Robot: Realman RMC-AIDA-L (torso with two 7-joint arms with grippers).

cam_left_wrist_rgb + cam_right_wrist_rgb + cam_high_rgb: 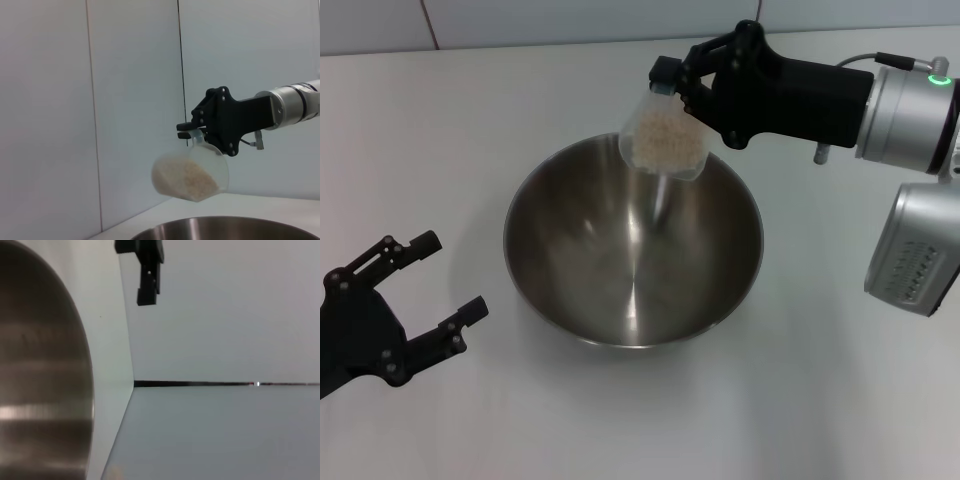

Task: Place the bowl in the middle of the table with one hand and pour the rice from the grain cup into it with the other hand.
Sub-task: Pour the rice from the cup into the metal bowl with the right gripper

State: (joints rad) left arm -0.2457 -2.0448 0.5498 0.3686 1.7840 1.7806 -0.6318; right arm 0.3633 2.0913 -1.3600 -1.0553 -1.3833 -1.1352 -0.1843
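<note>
White table [440,120] holds one bowl [632,290]; right claw [688,84] grips one grain cup [663,135], left claw [420,290] spread.

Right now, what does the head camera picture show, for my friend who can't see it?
The right pincer holds a tilted cup of rice above the far rim of a steel bowl on a white table. The left pincer waits open beside the bowl.
</note>
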